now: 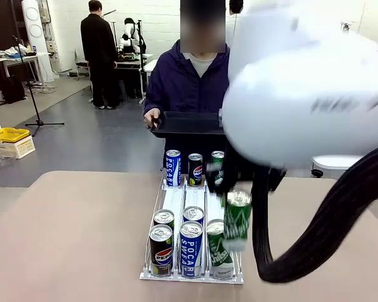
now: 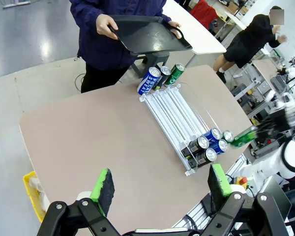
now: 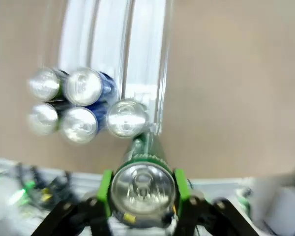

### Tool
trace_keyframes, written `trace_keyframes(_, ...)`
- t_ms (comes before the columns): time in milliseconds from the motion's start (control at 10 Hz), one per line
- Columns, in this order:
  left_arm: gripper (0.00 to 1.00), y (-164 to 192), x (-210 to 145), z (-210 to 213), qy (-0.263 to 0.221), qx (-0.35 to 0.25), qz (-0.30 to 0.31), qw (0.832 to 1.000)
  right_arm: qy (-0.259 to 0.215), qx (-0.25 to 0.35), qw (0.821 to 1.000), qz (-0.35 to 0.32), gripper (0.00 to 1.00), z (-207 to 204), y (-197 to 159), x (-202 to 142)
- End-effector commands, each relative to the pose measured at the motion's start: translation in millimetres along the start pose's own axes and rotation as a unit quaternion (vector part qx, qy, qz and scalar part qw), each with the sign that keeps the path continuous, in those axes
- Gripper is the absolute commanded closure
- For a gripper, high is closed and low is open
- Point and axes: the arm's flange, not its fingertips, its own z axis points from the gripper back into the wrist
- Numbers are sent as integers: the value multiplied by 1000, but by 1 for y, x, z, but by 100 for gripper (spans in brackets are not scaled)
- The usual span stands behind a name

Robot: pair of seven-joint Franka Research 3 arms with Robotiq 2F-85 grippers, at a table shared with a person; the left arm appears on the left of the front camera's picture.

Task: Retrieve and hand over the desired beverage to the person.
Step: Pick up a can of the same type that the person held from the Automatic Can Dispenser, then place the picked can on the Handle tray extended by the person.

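The table (image 1: 82, 239) is shared with the person (image 1: 183, 88), by whom a black tray (image 1: 189, 123) is held level at the far edge, just beyond the far end of the can rack (image 1: 174, 202). The right arm (image 1: 302, 94) is reached in over the rack's near right corner, its wrist turned downward. The green can (image 1: 237, 217) is carried there, raised above the cans standing at the rack's near end. Its long axis is kept roughly upright and in line with the fingers, so its top is seen end-on in the right wrist view. The right gripper (image 3: 142, 191) is clamped on it, a green pad (image 3: 106, 189) pressed to each side. From the jaws, the tray lies straight across the table, past the whole length of the rack; a forward carry is judged to be required. The left gripper (image 2: 161, 184) is held high and well apart, jaws spread and empty, so the right arm is the nearer one.
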Motion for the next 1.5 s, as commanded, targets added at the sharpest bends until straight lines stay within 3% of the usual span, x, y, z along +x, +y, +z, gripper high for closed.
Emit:
trace_keyframes(0,0,0,1,1,-6,-8,-12,1000,-58,-26,997,-39,100,85,18,20)
trace_keyframes(300,0,0,1,1,-6,-8,-12,1000,-86,-9,992,-94,100,158,27,65)
trace_keyframes(800,0,0,1,1,-6,-8,-12,1000,-41,20,996,-80,100,147,4,125)
trace_keyframes(1400,0,0,1,1,-6,-8,-12,1000,-55,16,994,-92,100,141,6,119)
